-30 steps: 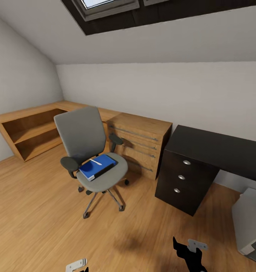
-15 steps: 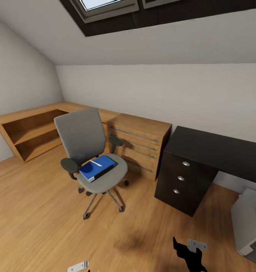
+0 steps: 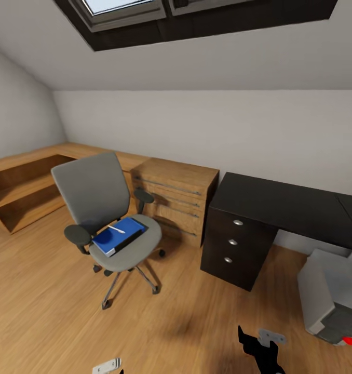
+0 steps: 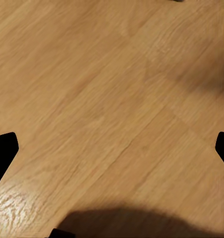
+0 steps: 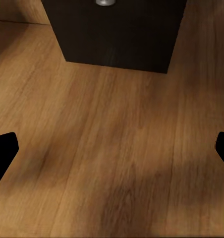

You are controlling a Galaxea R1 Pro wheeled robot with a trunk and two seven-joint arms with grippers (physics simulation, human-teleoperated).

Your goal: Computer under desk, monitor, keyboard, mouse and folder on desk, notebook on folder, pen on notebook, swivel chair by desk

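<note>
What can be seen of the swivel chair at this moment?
The swivel chair stands upright on the wooden floor, left of the oak chest and apart from the black desk. It has a grey upholstered backrest and seat, dark padded armrests and a chrome star base on dark castors. On its seat lies the blue folder with a white pen on top. Neither gripper touches it.

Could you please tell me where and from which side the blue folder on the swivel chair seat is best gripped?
Probably the folder's front corner, which lies short of the seat's front edge on the swivel chair. Come from the chair's open front, since the backrest and armrests block the other sides, keeping it level so the white pen stays on top.
</note>
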